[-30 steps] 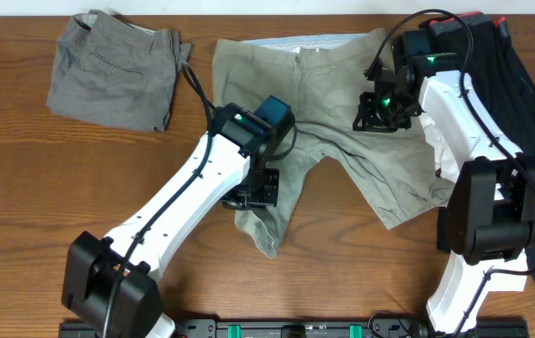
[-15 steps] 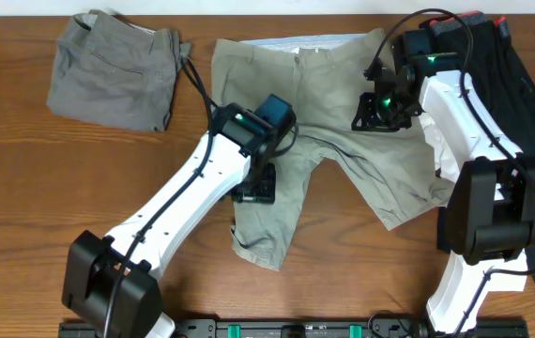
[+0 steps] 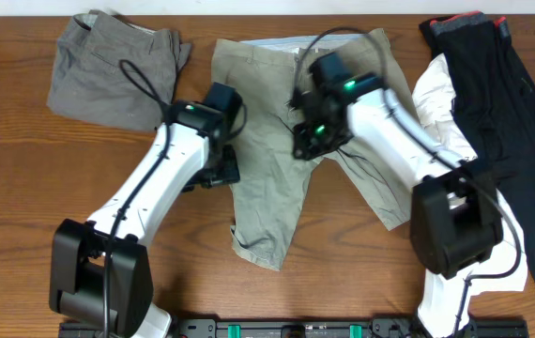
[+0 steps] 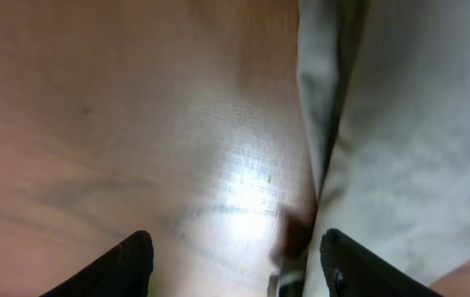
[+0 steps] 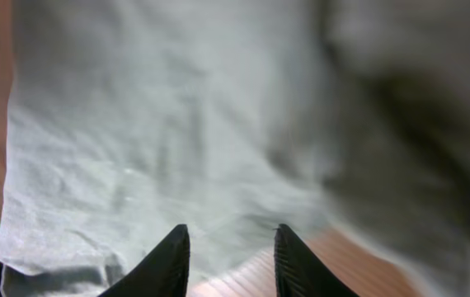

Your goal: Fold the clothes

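Left end effector [image 4: 235,247], jaws apart, points down at tabletop [image 4: 95,124] beside shorts [image 4: 416,124]; right end effector [image 5: 228,247], narrowly apart, hangs over shorts, arm angled left.

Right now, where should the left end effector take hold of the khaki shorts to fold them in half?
Probably the outer leg edge of the khaki shorts, approached from the table side. That edge lies flat and free between the open fingers of the left end effector, so a short descent should pinch it.
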Tool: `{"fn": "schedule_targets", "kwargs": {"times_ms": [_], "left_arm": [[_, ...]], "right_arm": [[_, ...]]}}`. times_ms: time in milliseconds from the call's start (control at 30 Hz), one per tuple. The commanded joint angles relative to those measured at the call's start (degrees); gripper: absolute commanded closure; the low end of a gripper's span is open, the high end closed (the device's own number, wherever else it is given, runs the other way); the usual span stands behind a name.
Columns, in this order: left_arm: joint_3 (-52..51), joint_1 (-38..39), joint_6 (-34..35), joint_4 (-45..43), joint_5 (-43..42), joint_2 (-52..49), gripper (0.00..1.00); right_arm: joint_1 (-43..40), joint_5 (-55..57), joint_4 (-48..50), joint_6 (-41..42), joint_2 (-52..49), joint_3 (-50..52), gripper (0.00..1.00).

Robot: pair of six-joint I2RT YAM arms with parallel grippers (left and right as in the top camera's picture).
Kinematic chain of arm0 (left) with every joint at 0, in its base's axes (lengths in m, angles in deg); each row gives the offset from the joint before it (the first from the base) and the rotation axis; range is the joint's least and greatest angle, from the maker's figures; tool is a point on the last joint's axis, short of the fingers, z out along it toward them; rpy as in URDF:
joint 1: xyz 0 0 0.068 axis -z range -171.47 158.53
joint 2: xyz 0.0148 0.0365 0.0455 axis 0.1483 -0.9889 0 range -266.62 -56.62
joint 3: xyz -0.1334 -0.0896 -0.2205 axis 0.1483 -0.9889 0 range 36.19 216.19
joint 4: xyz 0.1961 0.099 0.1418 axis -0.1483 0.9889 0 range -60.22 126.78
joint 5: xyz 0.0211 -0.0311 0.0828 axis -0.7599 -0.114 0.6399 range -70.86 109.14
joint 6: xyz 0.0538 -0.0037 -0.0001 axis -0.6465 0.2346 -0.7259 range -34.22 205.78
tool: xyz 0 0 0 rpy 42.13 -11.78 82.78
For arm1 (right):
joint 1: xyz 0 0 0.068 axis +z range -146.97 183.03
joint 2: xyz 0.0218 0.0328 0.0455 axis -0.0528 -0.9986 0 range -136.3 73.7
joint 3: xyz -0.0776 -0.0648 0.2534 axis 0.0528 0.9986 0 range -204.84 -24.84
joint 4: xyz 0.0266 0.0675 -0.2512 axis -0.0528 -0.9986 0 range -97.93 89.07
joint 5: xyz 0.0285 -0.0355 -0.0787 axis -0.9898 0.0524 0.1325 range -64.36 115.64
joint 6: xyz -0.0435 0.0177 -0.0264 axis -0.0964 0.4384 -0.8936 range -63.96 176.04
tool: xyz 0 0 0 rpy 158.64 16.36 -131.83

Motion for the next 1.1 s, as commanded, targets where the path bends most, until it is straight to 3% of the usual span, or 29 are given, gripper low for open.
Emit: {"fn": "schedule_targets", "kwargs": {"times_ms": [0, 300, 767, 1067], "left_arm": [[-2.0, -1.7, -1.6, -2.2, -4.3, -0.3, 0.33], [-5.4, -3.7, -4.5, -4.4, -4.9, -0.3, 0.33], [-5.5, -5.6, -9.7, -4.0, -5.3, -0.3, 0.33], [-8.9, -5.5, -16.1, -7.8, -15.4, -0.4, 0.27]], "right_arm": [[3.5, 4.3, 1.0, 1.2, -0.6, 3.0, 0.64], [4.7, 11.3, 4.3, 1.7, -0.7, 8.6, 0.58], [2.1, 11.6, 7.6, 2.3, -6.3, 10.9, 0.59], [-7.3, 13.5, 4.7, 6.1, -6.4, 10.3, 0.63]]}}
